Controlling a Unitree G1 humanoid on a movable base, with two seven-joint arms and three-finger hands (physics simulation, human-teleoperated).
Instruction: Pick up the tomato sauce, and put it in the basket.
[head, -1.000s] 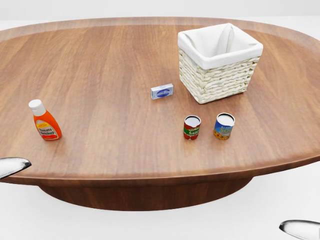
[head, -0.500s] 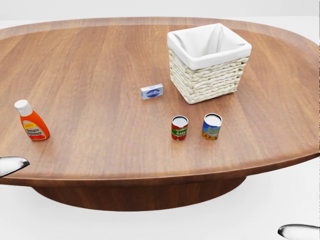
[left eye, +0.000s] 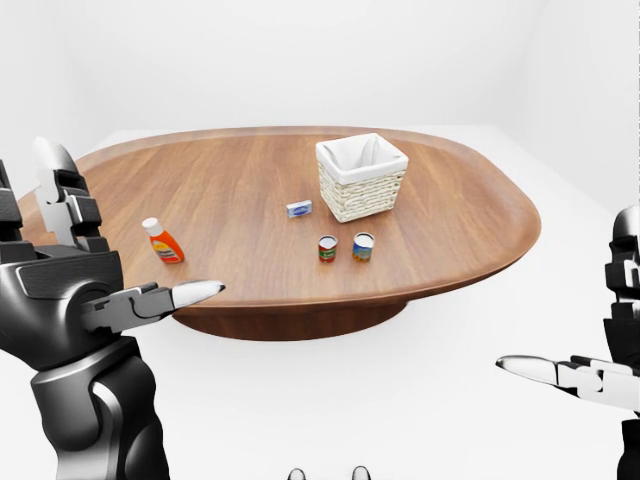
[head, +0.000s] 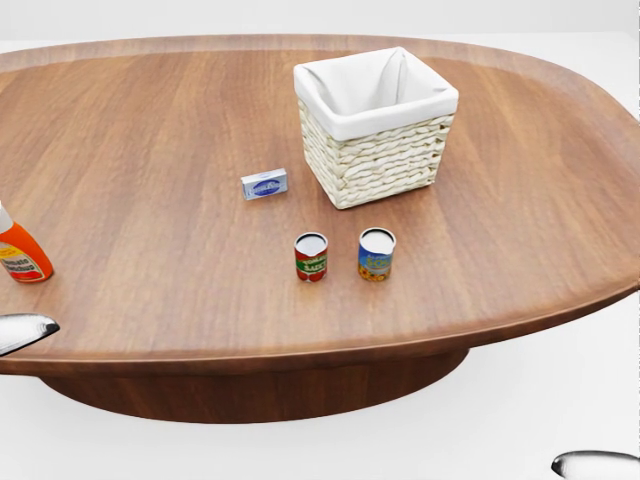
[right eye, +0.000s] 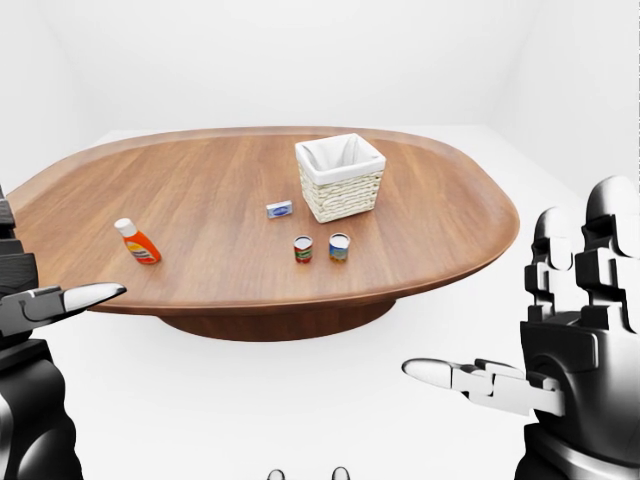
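Observation:
The tomato sauce can (head: 311, 257), red with a green band, stands upright on the oval wooden table (head: 150, 150), below the basket. The white-lined wicker basket (head: 375, 125) stands at the upper middle of the head view and looks empty. My left hand (left eye: 120, 240) is open and empty, low at the left, short of the table's near edge. My right hand (right eye: 515, 300) is open and empty, low at the right, well off the table. Only a silver fingertip of each hand shows in the head view.
A blue and yellow can (head: 376, 254) stands just right of the sauce can. A small blue-white box (head: 264, 184) lies left of the basket. An orange ketchup bottle (head: 18, 255) stands at the left edge of the head view, partly cut off. White floor surrounds the table.
The whole head view has shifted: table, basket, cans and bottle all slid left, so the camera has moved right. The hands kept their places in the view.

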